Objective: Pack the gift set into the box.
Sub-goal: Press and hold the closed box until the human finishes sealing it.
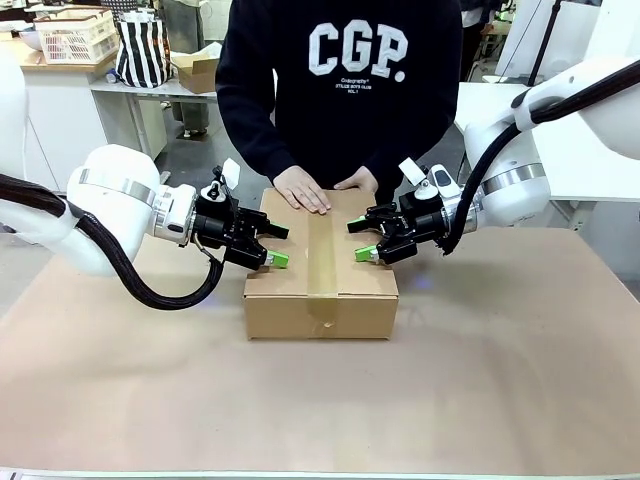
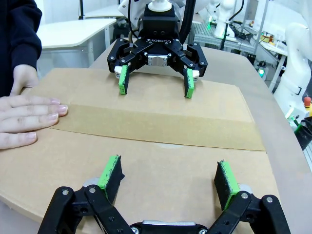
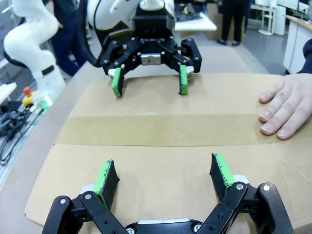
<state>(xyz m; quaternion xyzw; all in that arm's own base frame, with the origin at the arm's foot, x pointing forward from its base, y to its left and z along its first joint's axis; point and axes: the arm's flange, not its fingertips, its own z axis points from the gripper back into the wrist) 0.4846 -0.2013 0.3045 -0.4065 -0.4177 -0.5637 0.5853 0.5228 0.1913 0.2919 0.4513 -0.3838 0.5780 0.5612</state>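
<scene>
Front view: the large plain brown corrugated cardboard box (image 1: pixel 320 285) sits at the middle of the brown-covered counter (image 1: pixel 500 380), flaps down, with a brown tape strip (image 1: pixel 321 255) along its middle seam. The left claw (image 1: pixel 280 245) hangs over the box's left half, fingers spread, holding nothing. The right claw (image 1: pixel 362 239) faces it over the right half, likewise spread and empty. A person in a dark sweatshirt stands at the far side; one hand (image 1: pixel 301 189) lies flat on the box top near its far edge, the other hand (image 1: pixel 357 181) rests at that edge.

Left wrist view: the left claw (image 2: pixel 168 178) stands wide apart just above the box top (image 2: pixel 161 161), green pads clear of the cardboard as far as can be told. The right claw (image 2: pixel 155 81) is opposite, across the tape (image 2: pixel 156 122). The person's hand (image 2: pixel 27 119) presses the box at picture left.

Right wrist view: the same arrangement mirrored; the right claw (image 3: pixel 163 178) is spread over the box (image 3: pixel 161 146).

Judgement: the box appears closed and taped, so packing seems at or near its end. No gift set items are visible. The next move likely calls for withdrawing or pressing the seam; which cannot be told.
</scene>
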